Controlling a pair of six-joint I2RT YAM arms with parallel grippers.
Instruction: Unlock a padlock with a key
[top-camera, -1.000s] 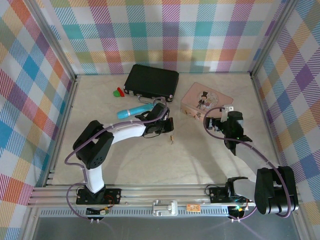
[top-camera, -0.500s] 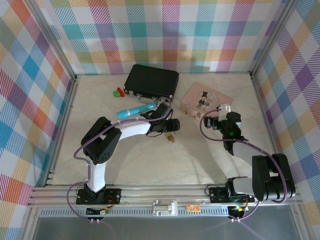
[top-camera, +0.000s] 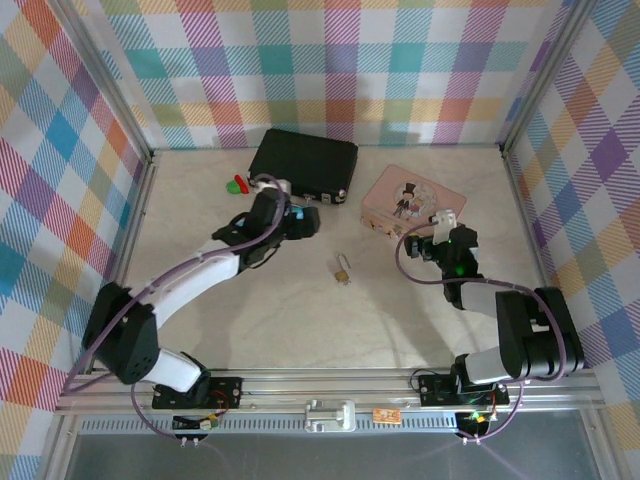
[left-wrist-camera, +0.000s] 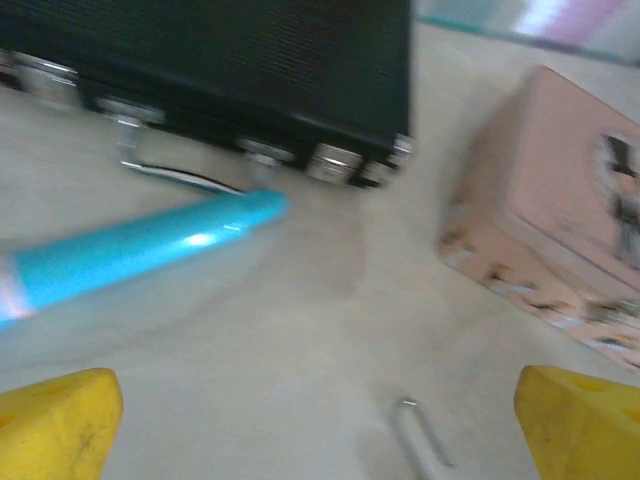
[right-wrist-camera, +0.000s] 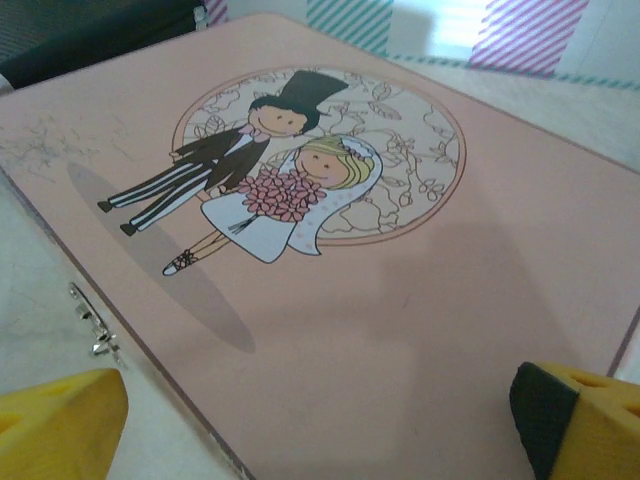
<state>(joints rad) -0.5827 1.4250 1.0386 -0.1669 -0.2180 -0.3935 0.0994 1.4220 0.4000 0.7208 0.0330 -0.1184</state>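
Now the tiny brass-gold padlock with the silver shackle (top-camera: 343, 270) lies on the pale marbled table (top-camera: 300, 330), out in the open between the two arms and touching neither. The slim metallic key is too small to tell apart from the padlock in the overhead view.

The left gripper (top-camera: 308, 222) hovers just in front of the flat black case with metal latches (top-camera: 303, 163). Its yellow fingertips (left-wrist-camera: 55, 420) stand wide apart with nothing between them. Its wrist camera shows a glossy turquoise pen-like tube (left-wrist-camera: 140, 250) lying on the table just before the case. A thin silver U-shaped loop (left-wrist-camera: 420, 440) appears low in the same view, too blurred to identify.

The right gripper (top-camera: 432, 242) sits at the near edge of the pink rectangular tin printed with a cartoon bride and groom (right-wrist-camera: 330, 250). Its yellow fingertips (right-wrist-camera: 55, 425) are also spread wide and hold nothing.

Small red and green pieces (top-camera: 237, 185) lie to the left of the case.
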